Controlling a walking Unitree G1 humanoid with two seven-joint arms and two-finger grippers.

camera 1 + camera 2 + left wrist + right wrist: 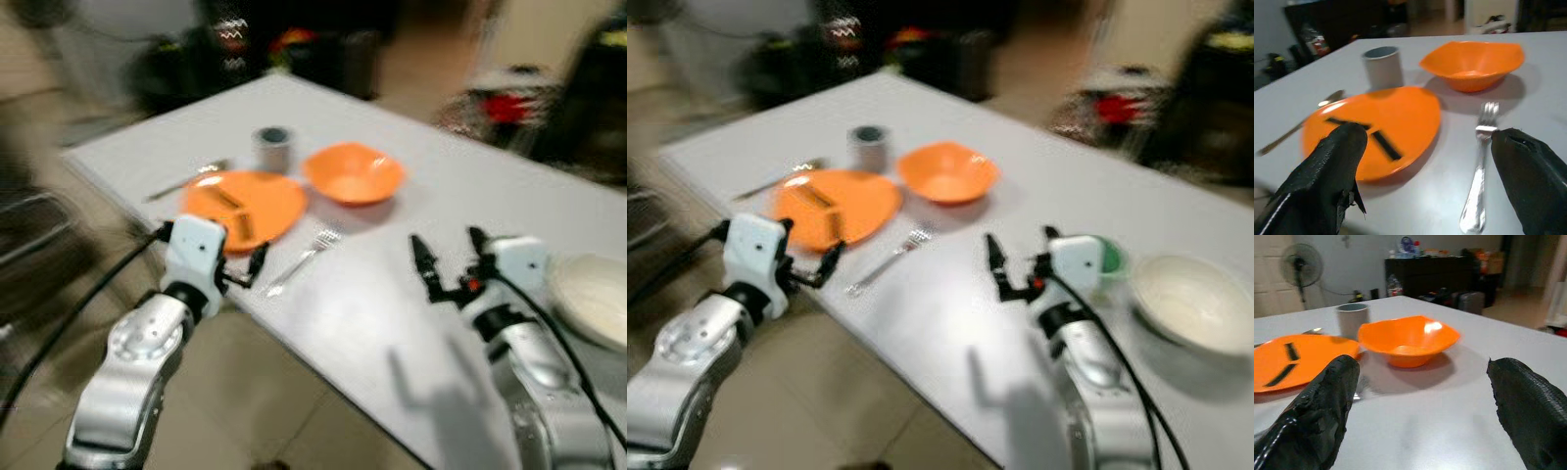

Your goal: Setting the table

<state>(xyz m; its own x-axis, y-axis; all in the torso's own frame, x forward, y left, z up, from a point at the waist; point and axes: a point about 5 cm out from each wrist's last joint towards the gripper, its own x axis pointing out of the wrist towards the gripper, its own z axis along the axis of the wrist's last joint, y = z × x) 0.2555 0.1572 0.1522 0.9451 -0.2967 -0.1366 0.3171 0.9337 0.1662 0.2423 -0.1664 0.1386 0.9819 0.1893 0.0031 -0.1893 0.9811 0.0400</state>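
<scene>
Place setting lay near the table's (421, 333) left corner: an orange plate (245, 204) at the near edge, a fork (304, 258) just beside it on the right, a spoon (186, 180) on its far left, a grey cup (273, 148) behind it and an orange bowl (354, 174) to the right of the cup. A second setting seemed to be starting on the right, where a white bowl (1195, 299) stood with a green item (1108, 258), partly hidden, just beside it.

Both grippers were empty and hovered over the table. The left gripper (257, 262) hung at the near rim of the plate, its fingers (1334, 161) spread wide with plate and fork lying between them in the wrist view. The right gripper (446, 262) was over bare tabletop between the fork and the white bowl, jaws likewise released, pointing toward the orange bowl.

My reading was that the first setting was largely laid and the step in hand was a reach or a repositioning, though the blur in the head views left the target unclear. If the fork was meant, the left gripper would have needed to drop low, straddle the thin handle and pinch it flat against the table; if the white bowl, the right arm would have had to swing out to its rim
</scene>
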